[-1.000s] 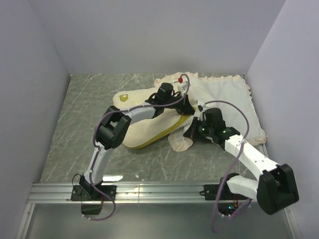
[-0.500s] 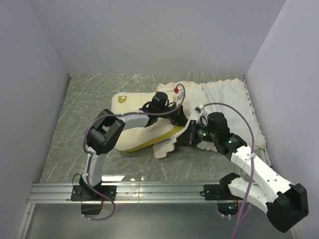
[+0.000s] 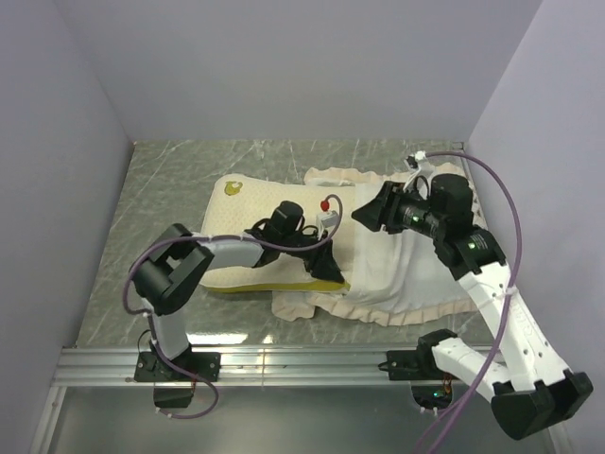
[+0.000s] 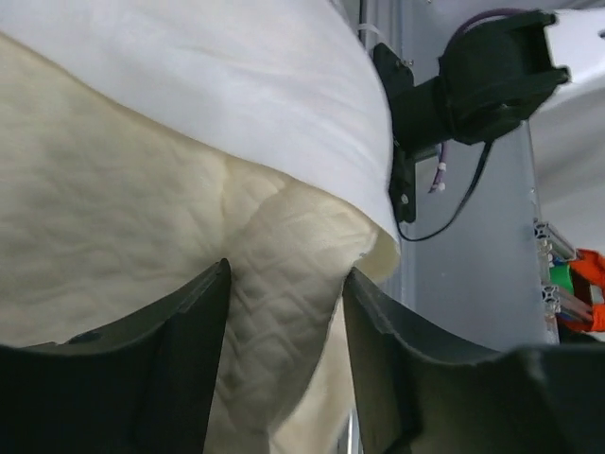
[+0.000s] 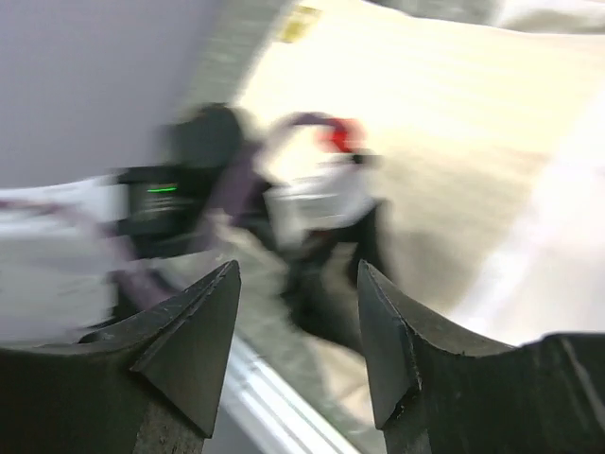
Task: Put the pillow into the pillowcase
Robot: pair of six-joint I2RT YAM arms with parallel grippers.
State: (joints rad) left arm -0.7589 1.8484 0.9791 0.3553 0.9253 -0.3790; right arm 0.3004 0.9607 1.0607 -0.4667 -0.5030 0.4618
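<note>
- The pillow [image 3: 253, 202] lay flat on the table [image 3: 161, 208], left of centre. Its round yellow mark [image 3: 232, 189] was at the far-left corner and its yellow edge band [image 3: 255, 288] faced the near side.
- The pillowcase [image 3: 406, 274] was spread white-side up just to the right. Its ruffled trim [image 3: 333, 175] touched the pillow's right end.
- The left wrist camera showed the overlap: white fabric was draped over the quilted cream surface, leaving the lower part bare.
- The left gripper [image 3: 327, 265] sat low at the pillow's right end. Its fingers [image 4: 180, 369] stood apart, with a bulge of quilting in the gap but not pinched.
- The overhead camera showed the left arm [image 3: 227, 248] folded sharply at the elbow, its forearm lying across the pillow.
- The right gripper [image 3: 367, 214] was raised above the pillowcase and pointed left. Its arm reached up along the right wall.
- The right wrist camera was blurred, yet its fingers [image 5: 189, 340] were clearly spread with nothing between them.
</note>
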